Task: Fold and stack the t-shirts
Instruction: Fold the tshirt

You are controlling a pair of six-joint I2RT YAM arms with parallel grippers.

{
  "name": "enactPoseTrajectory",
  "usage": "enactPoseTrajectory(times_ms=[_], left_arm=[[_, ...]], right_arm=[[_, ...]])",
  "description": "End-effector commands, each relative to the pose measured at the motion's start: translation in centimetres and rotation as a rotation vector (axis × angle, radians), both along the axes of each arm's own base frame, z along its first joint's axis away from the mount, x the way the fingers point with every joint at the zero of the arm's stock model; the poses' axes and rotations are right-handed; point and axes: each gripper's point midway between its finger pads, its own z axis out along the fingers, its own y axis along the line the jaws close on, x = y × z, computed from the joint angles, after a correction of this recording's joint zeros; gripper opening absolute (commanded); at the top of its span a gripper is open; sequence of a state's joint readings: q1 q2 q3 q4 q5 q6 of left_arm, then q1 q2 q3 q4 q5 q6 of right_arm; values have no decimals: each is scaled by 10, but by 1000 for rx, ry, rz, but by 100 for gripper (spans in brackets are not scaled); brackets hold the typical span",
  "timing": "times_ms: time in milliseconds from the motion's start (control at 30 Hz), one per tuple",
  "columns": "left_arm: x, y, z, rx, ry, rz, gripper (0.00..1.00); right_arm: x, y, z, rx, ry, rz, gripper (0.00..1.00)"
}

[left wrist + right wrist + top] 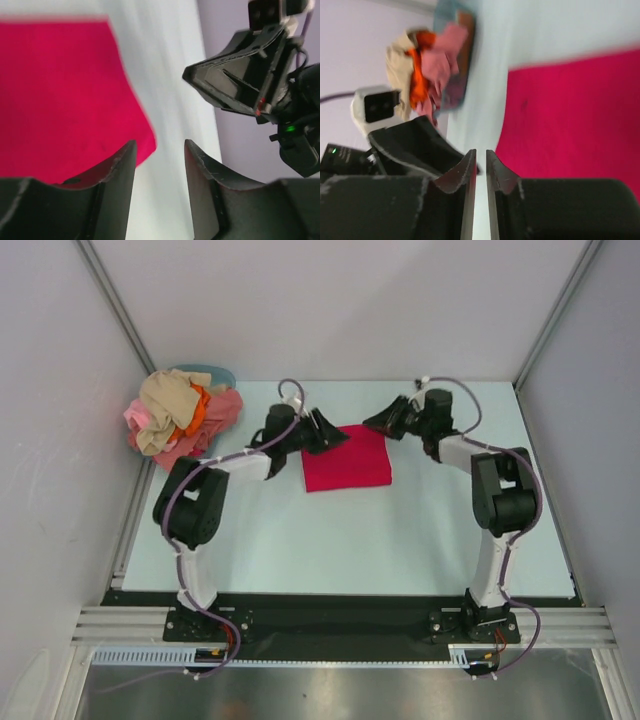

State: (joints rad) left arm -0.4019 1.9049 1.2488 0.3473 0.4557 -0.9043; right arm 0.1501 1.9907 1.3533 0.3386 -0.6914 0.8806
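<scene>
A crimson-red t-shirt point(346, 458) lies folded into a flat rectangle on the pale table point(330, 540), and it fills much of both wrist views point(60, 95) point(570, 115). My left gripper point(336, 437) hovers at its left back corner, jaws open with red cloth and table showing between them point(160, 147). At the shirt's right back corner my right gripper point(378, 423) has its jaws a narrow slit apart and holds nothing point(480, 155). The other t-shirts, beige, pink and orange, lie crumpled in a pile point(180, 415) at the back left point(427, 65).
A light-blue round tub point(208, 373) sits under and behind the pile. Grey walls and metal frame posts close in the table on three sides. The right gripper point(235, 80) shows in the left wrist view, and the left gripper point(415, 145) in the right wrist view.
</scene>
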Motion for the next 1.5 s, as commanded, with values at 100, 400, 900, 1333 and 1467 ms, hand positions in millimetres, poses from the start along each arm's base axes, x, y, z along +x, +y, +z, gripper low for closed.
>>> enactPoseTrajectory(times_ms=[100, 400, 900, 1333, 1467], left_arm=[[-34, 0, -115, -11, 219, -25, 45], [-47, 46, -93, 84, 163, -1, 44], [-53, 26, -97, 84, 186, 11, 44], [-48, 63, -84, 181, 168, 70, 45], [-44, 43, -54, 135, 118, 33, 46]], right_arm=[[-57, 33, -108, 114, 201, 97, 14], [-61, -17, -118, 66, 222, 21, 11], [-90, 58, -117, 48, 256, 134, 11], [-83, -3, -101, 16, 209, 43, 9], [-67, 3, -78, 21, 175, 47, 9]])
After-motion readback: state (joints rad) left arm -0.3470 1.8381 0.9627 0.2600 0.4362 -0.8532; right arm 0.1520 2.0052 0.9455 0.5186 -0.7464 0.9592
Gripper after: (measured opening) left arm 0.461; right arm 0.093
